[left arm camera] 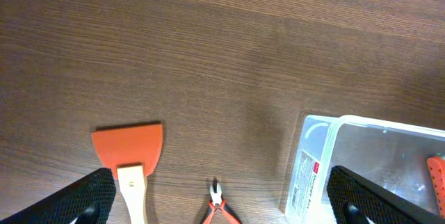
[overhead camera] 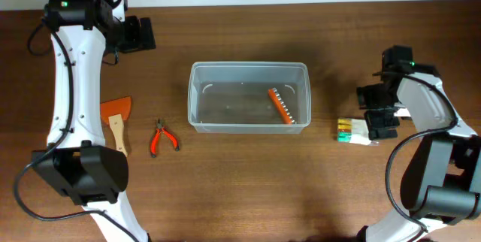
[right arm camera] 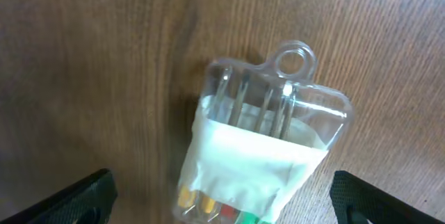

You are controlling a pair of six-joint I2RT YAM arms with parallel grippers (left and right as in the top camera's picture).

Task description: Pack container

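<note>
The clear plastic container sits mid-table with an orange comb-like tool inside; its corner shows in the left wrist view. My left gripper is open and empty, high at the back left, above an orange scraper and red pliers. My right gripper is open, its fingers wide on either side of a small clear packet of coloured pieces, which lies on the table.
The scraper and pliers lie on the table left of the container. The wooden table's back edge runs behind the container.
</note>
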